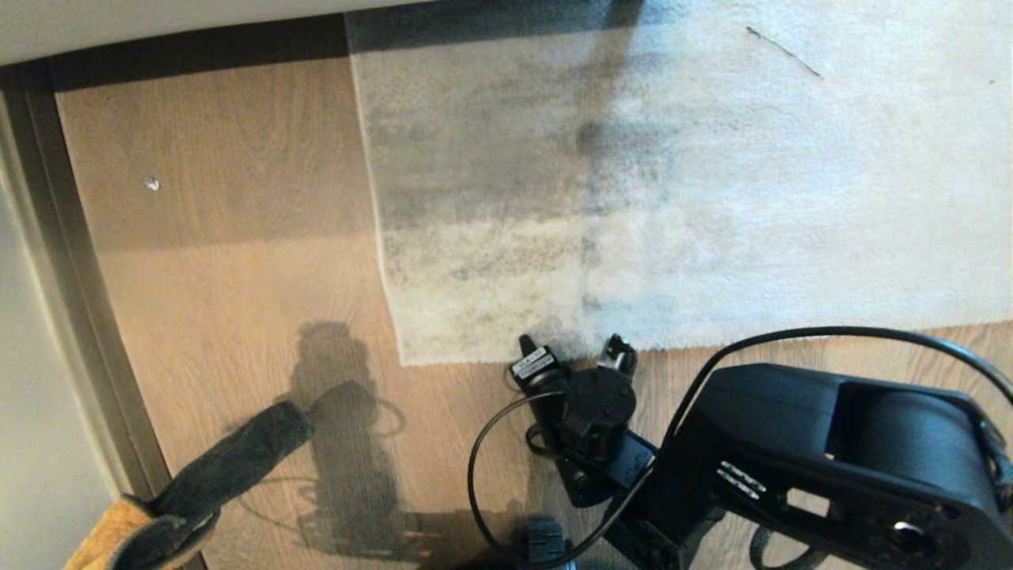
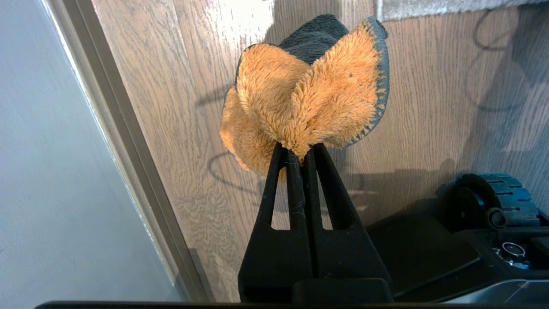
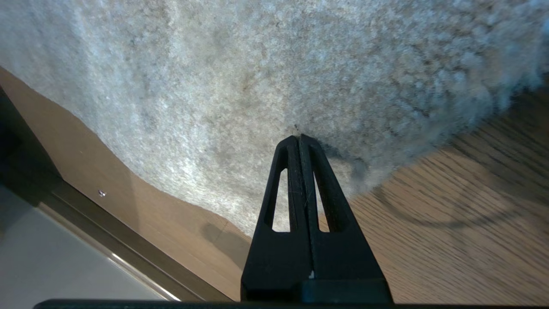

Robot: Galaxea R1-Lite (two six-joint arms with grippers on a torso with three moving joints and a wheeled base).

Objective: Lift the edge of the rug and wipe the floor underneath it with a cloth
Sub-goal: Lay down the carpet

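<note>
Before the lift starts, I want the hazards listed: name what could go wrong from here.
1. The right gripper is shut with nothing between its fingers, tips over the rug edge; still lying flat, the edge could be pushed along the floor rather than raised.
2. The left gripper pinches the cloth only at a bunched fold, so wiping may pull it free.

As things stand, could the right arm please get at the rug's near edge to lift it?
Probably yes: the right gripper is shut, its tips over the rug edge with nothing between them. It must open first, since it holds nothing.
</note>
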